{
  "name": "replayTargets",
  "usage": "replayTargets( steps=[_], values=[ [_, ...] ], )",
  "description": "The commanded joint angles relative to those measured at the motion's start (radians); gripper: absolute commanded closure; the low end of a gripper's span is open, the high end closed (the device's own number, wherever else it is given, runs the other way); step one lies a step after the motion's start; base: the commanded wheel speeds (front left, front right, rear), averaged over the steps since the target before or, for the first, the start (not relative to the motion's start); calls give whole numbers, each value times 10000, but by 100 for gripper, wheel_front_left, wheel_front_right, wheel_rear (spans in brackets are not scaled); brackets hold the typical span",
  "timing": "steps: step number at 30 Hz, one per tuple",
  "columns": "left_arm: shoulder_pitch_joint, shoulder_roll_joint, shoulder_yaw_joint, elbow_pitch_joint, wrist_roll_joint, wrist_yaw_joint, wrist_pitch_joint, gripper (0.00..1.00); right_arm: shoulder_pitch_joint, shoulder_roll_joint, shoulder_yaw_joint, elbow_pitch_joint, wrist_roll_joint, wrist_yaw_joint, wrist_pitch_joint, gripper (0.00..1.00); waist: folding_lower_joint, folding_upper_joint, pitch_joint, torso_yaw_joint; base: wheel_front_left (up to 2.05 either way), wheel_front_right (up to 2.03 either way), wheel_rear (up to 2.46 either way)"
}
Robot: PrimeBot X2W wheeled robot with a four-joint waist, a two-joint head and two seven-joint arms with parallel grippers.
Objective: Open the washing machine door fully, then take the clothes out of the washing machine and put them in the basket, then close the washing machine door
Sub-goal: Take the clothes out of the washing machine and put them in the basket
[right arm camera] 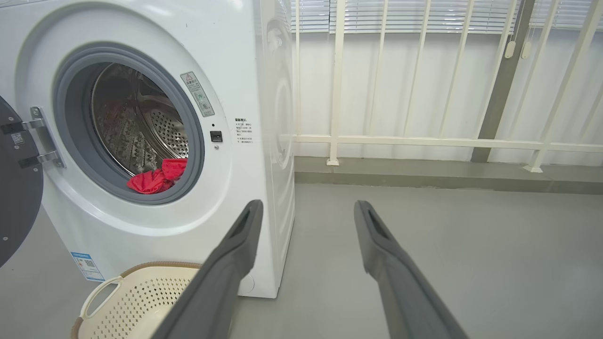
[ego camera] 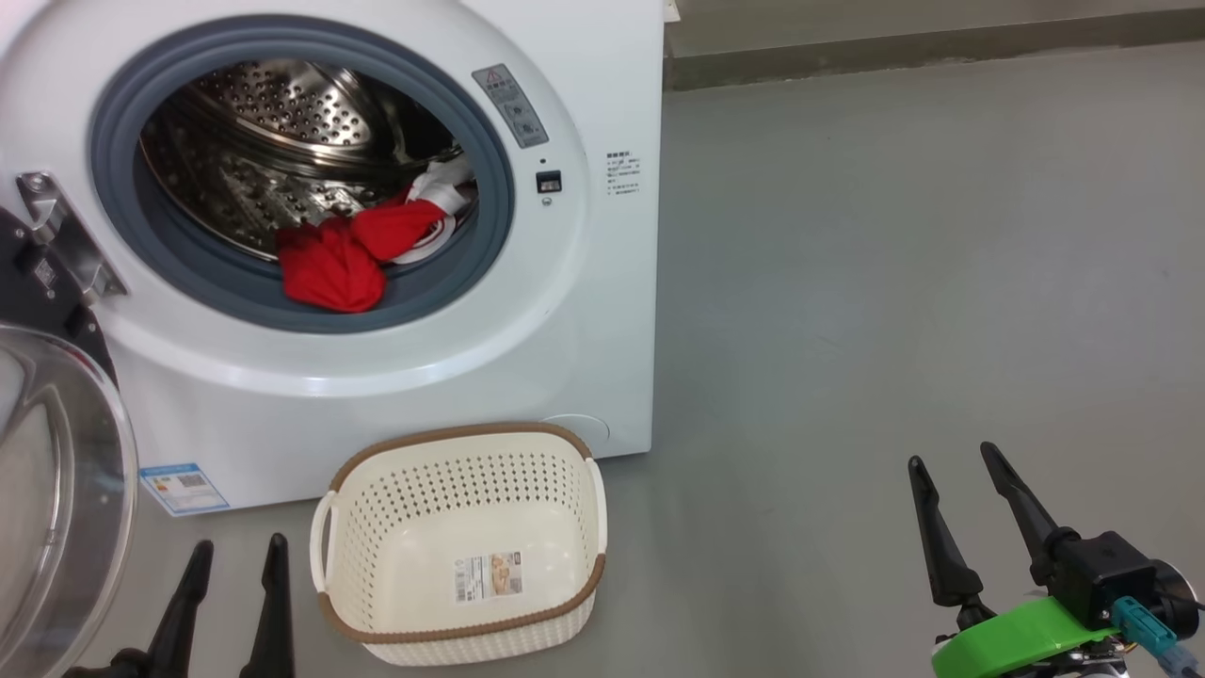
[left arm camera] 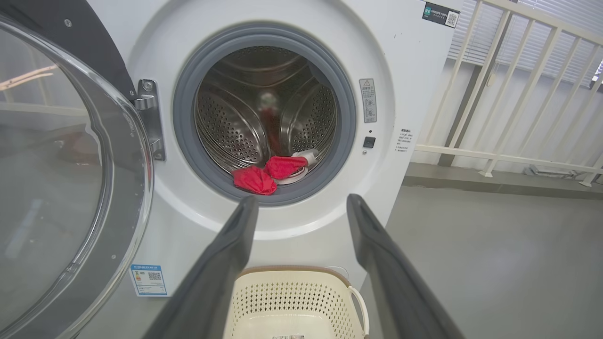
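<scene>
Left fingers [ego camera: 271,603] and right fingers [ego camera: 941,546] low over the floor [ego camera: 894,282], both pairs spread wide, gripping nothing. Basket [ego camera: 461,433] on the floor just before the washing machine [ego camera: 602,330]; washing machine door [ego camera: 56,490] swung open at its left. Clothes [ego camera: 334,268] heaped at the drum's front lip, spilling onto the grey ring.

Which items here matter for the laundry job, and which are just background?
Job: washing machine; open door; red clothes in the drum; basket.
Background: white railing; window blinds; grey floor.
</scene>
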Motion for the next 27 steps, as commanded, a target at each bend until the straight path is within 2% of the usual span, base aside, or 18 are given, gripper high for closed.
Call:
replayTargets(
  steps=[1, 14, 27],
  values=[
    [-262, 160, 327, -308, -2, 57, -42, 0, -218, -74, 278, -217, -33, 63, -65, 0, 0, 0, 19, 22, 155, -155, 0],
    [-381, 209, 188, -557, -295, -96, -85, 0, -273, -74, 395, -127, -25, 63, -65, 0, 0, 0, 154, 126, 158, -158, 0],
    [-625, 225, 297, -320, -243, -25, -112, 0, -291, -74, 470, -126, -1, 63, -65, 0, 0, 0, 304, 194, 20, -20, 0]
  ],
)
